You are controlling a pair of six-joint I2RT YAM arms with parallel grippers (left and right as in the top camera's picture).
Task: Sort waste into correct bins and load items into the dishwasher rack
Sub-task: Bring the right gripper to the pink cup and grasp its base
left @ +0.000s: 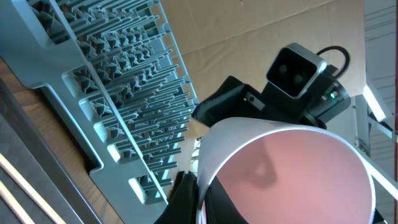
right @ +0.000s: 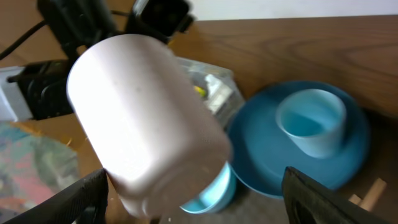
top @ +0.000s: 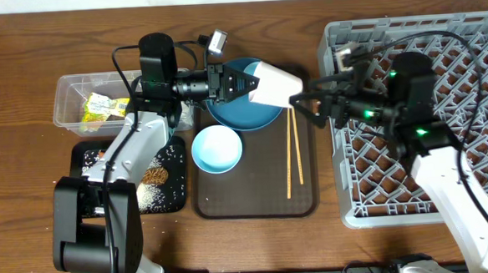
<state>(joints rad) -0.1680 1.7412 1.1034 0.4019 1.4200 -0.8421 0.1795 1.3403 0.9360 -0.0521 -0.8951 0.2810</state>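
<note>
While left fingers (top: 241, 88) grip it, pink cup (top: 276, 86) lies sideways, base toward wide right fingers (right: 78, 202).

Close-up pink cup (right: 146, 118) blurred, dishwasher rack (top: 474, 57) cut off at right.

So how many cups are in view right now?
2. The pink cup is held on its side by the left end effector. The light-blue cup stands upright on the blue plate, visible from the right wrist and partly from overhead; others could be hidden too.

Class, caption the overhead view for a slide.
Left end effector holds a pink cup sideways above the blue plate, facing the open right end effector.
</note>
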